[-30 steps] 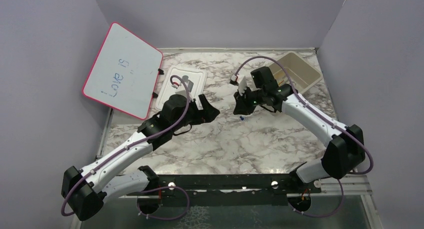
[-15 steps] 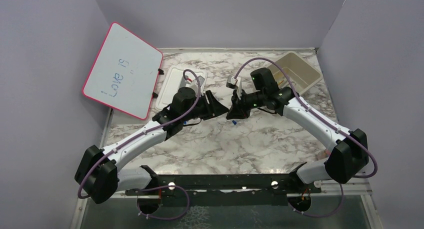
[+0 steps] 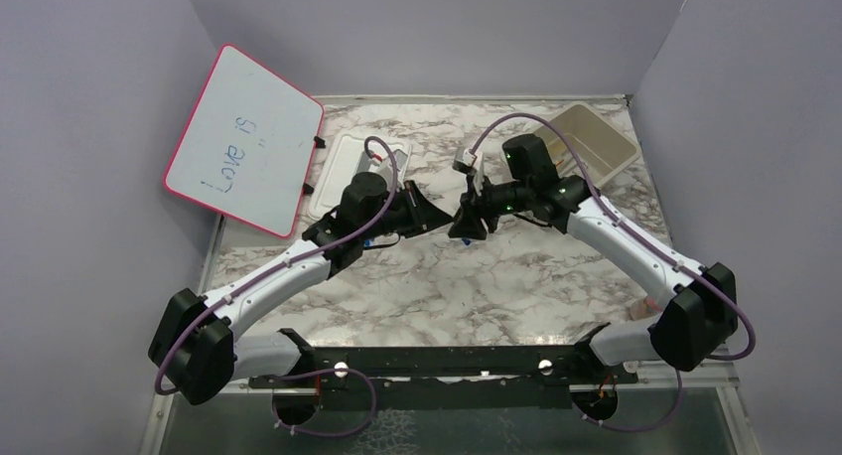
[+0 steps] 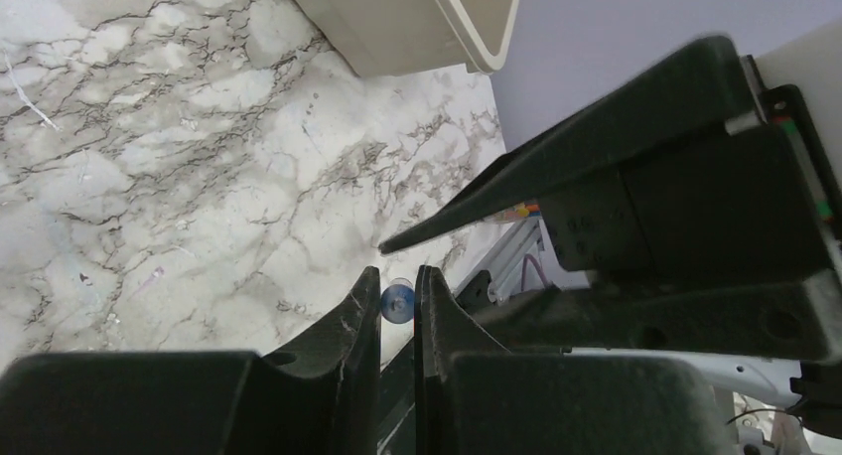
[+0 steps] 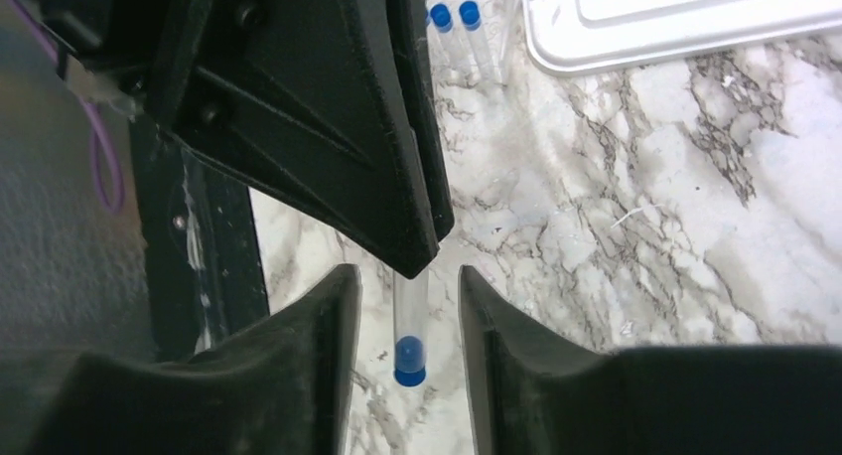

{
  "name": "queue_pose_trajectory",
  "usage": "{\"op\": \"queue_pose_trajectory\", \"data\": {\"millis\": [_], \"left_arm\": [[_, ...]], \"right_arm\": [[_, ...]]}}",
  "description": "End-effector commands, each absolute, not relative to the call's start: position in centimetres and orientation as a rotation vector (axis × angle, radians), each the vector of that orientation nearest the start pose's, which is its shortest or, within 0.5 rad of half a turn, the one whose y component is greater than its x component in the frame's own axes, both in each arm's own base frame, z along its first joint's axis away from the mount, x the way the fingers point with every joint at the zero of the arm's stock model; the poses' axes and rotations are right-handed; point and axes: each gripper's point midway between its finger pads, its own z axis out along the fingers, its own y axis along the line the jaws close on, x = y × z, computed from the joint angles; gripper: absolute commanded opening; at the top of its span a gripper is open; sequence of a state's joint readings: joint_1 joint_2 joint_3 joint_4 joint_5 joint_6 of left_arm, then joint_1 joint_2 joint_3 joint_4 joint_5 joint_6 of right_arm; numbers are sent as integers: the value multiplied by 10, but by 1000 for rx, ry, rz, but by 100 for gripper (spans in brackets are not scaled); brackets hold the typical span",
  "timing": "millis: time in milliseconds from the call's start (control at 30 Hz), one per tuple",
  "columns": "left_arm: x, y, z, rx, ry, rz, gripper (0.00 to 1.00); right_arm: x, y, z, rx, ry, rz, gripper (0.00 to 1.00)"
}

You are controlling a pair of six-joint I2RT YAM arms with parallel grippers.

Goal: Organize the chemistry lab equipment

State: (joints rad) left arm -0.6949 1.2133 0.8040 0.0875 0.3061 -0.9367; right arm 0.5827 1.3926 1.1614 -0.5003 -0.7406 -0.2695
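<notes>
A clear test tube with a blue cap (image 5: 409,348) hangs above the marble table between both grippers. My left gripper (image 4: 397,276) is shut on the tube, whose blue end (image 4: 398,302) shows between its fingertips. My right gripper (image 5: 407,273) stands open around the tube's capped end, its fingers clear of the tube on both sides. In the top view the left gripper (image 3: 443,219) and the right gripper (image 3: 461,225) meet tip to tip over the table's middle. At least three more blue-capped tubes (image 5: 443,20) lie on the table beside the white tray.
A white tray (image 3: 345,167) sits at the back left of the table, next to a pink-framed whiteboard (image 3: 243,142) leaning on the left wall. A beige bin (image 3: 596,142) stands at the back right corner.
The left arm swung right to meet the right gripper and its jaws closed on the tube. The right gripper's jaws opened off the tube.
</notes>
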Motion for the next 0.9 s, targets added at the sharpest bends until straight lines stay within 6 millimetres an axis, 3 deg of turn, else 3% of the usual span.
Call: {"op": "queue_pose_trajectory", "data": {"millis": [0,100,200,333,533,667,867], "left_arm": [[249,-306,257,-39,2008,-1387,9],[256,-294,280,-113,1918,-1422,9],[263,-282,305,-192,1806,-1471,9],[266,-278,333,-257,1687,-1545,11],[269,-274,363,-327,1586,-1622,12],[271,-273,366,-349,1563,-1641,13],[271,-270,363,-373,1554,-1642,13]], "right_arm": [[243,285,250,-1131,1753,944,52],[256,274,284,-820,1724,915,62],[263,263,317,-410,1693,1031,67],[264,258,329,14,1681,1275,67],[260,273,339,219,1635,1584,68],[254,277,353,214,1523,1731,59],[254,271,363,277,1437,1795,43]]}}
